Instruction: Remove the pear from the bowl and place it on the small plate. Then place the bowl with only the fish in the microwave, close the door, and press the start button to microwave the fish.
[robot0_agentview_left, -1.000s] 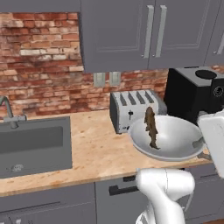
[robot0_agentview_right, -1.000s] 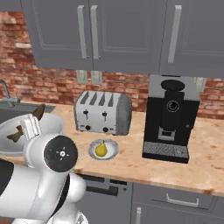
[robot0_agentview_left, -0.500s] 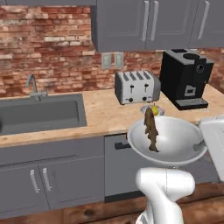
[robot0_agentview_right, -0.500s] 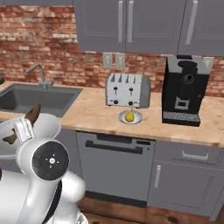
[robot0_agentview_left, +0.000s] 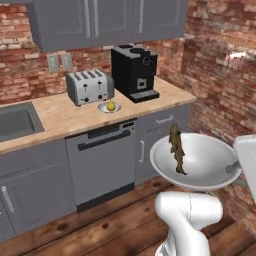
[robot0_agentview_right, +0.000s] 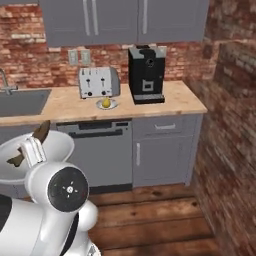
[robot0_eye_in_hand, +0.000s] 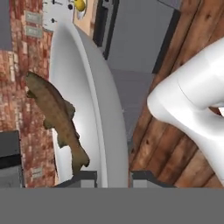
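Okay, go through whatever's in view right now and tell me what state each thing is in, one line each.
tool: shut on the bowl's rim
bowl: held in the air above the wood floor, away from the counter
fish: lying in the bowl
pear: sitting on the small plate
small plate: on the counter in front of the toaster
cabinet doors: closed

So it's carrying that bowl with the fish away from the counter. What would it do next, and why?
Probably keep driving toward the microwave with the bowl held level. The pear already sits on the small plate, the gripper is shut on the bowl's rim, and only the fish lies inside.
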